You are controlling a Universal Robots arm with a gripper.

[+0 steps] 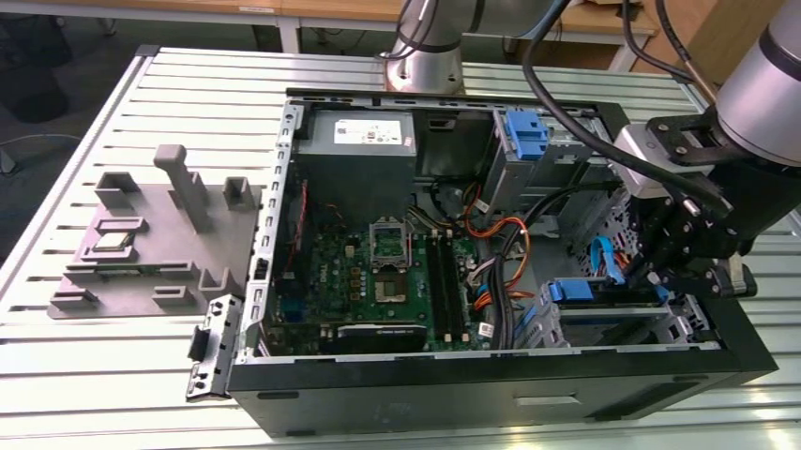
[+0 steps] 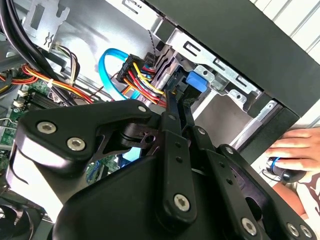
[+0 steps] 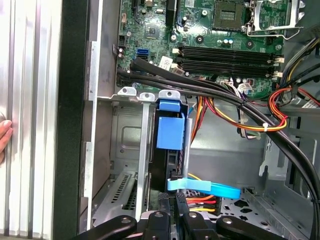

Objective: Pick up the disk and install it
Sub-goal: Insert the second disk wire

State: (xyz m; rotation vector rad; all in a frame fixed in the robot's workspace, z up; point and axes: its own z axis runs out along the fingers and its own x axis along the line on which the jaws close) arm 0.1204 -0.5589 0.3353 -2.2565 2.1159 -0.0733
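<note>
One black gripper (image 1: 682, 272) reaches down inside the open black computer case (image 1: 501, 394), over the drive cage at the exterior view's right. Its jaws stand close together, yet I cannot tell whether they grip anything, for the black linkage hides the tips in both wrist views. The disk (image 3: 171, 150), a dark drive standing on edge in a blue plastic carrier, sits in the grey metal drive cage (image 3: 127, 150), just beyond the jaws. A flat blue data cable (image 3: 205, 187) crosses its near end.

In the first wrist view the green motherboard (image 3: 200, 35) lies past the cage. In the second wrist view a person's hand (image 2: 295, 150) rests outside the case wall. From the exterior view, a grey moulded fixture (image 1: 144, 239) lies on the slatted metal desk (image 1: 75, 375).
</note>
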